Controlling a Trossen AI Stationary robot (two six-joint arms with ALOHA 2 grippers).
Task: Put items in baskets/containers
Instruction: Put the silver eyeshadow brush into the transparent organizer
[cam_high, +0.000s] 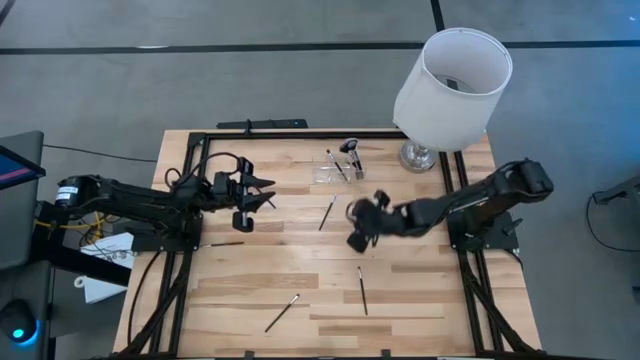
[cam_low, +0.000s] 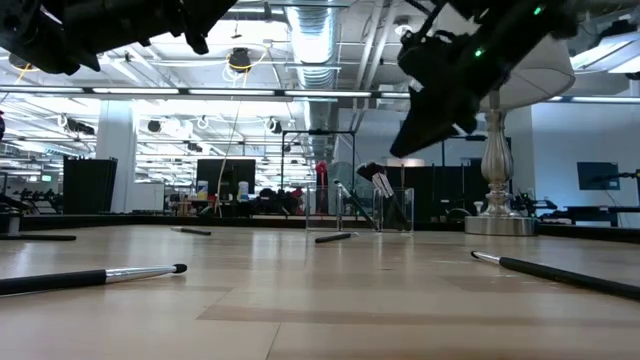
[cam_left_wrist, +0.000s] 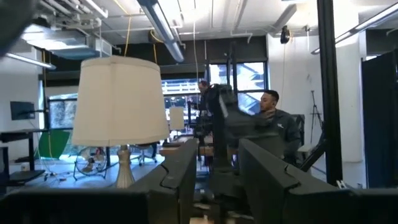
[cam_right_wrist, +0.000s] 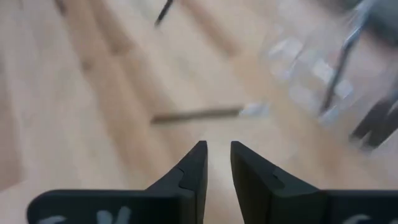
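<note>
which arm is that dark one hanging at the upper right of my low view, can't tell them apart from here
observer: That is the right arm. From above, its hand hovers over the table's middle, just right of a loose brush.
operator: is it holding anything
observer: No. Its wrist view shows the fingers slightly apart with nothing between them.
operator: how many brushes are outside the box
observer: Five lie loose on the table. The clear organizer at the far edge holds at least two.
</note>
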